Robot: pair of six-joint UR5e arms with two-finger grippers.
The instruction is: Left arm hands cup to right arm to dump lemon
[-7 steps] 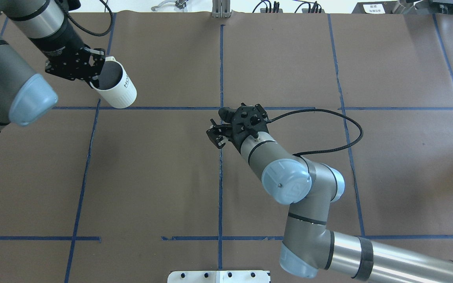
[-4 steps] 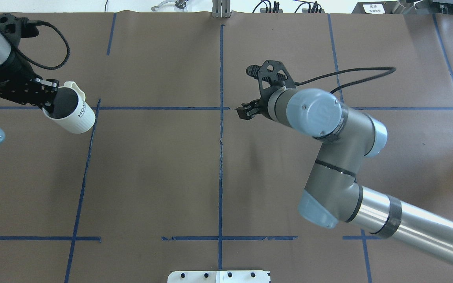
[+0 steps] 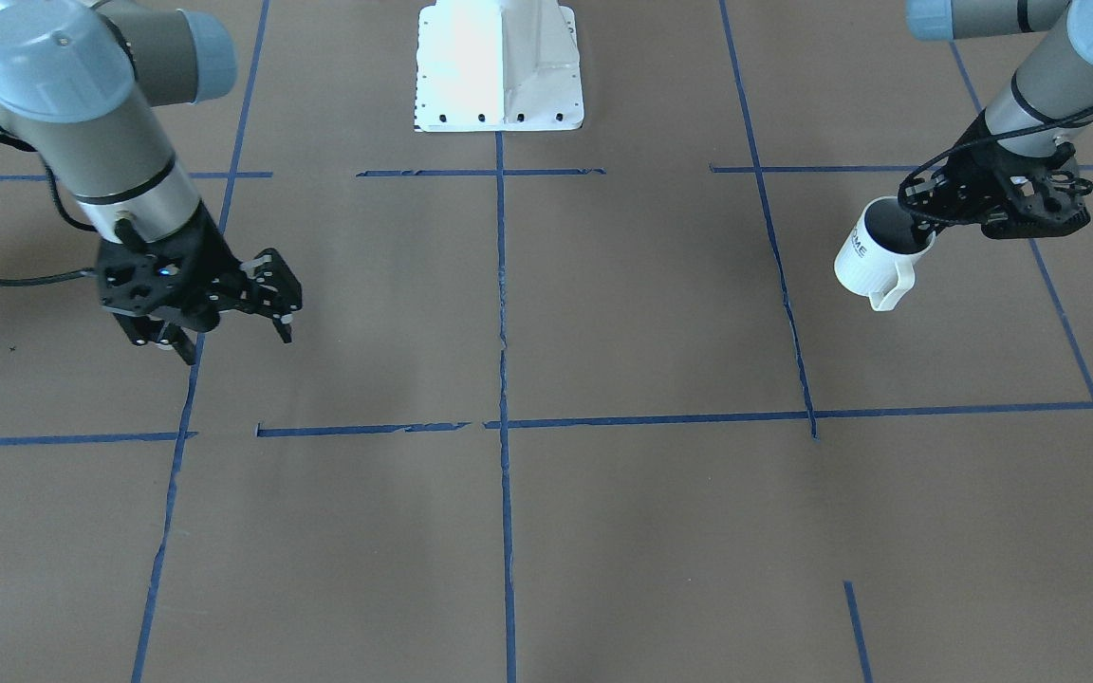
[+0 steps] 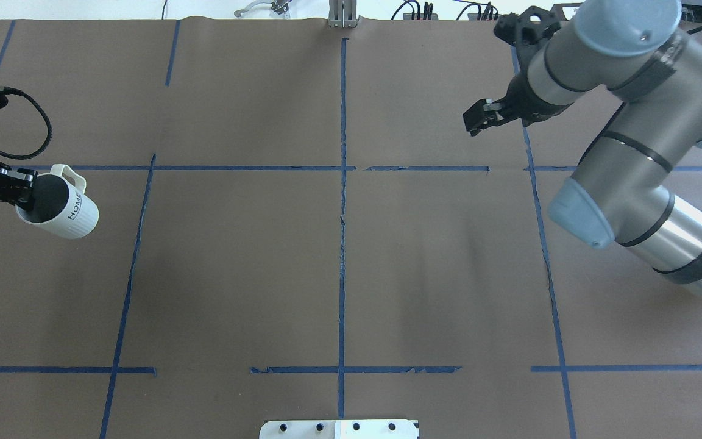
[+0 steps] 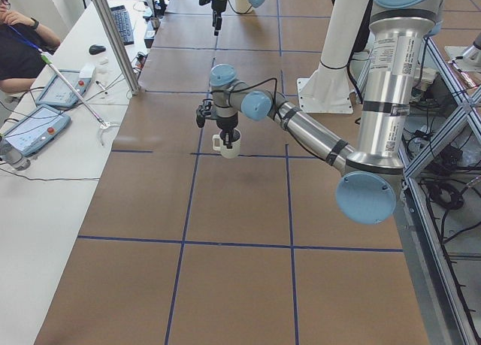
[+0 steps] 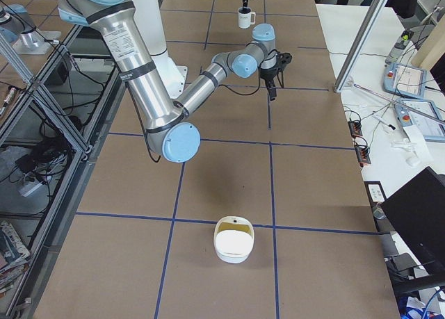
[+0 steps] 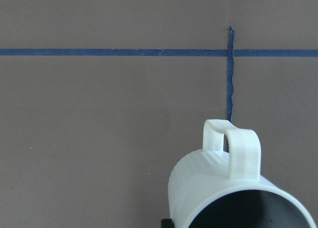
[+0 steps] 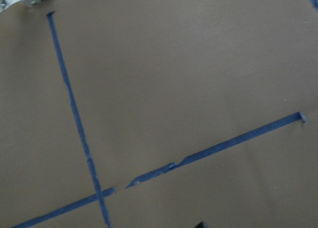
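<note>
My two arms have moved far apart. A second ago the right gripper (image 3: 238, 337) was near the middle of the table (image 4: 235, 274). Now it is way over on its own side. Its fingers are spread wide with nothing between them.

The left gripper (image 3: 926, 216) has slid out to the other side and taken the cup (image 4: 67, 210) along. Its fingers pinch the cup's rim, one inside and one outside. The white "HOME" mug hangs there above the table, with its handle pointing away from the robot.

I think the pass has already happened, and the cup is well away from the right gripper. I see no lemon. The part of the cup's inside that shows just looks dark.
</note>
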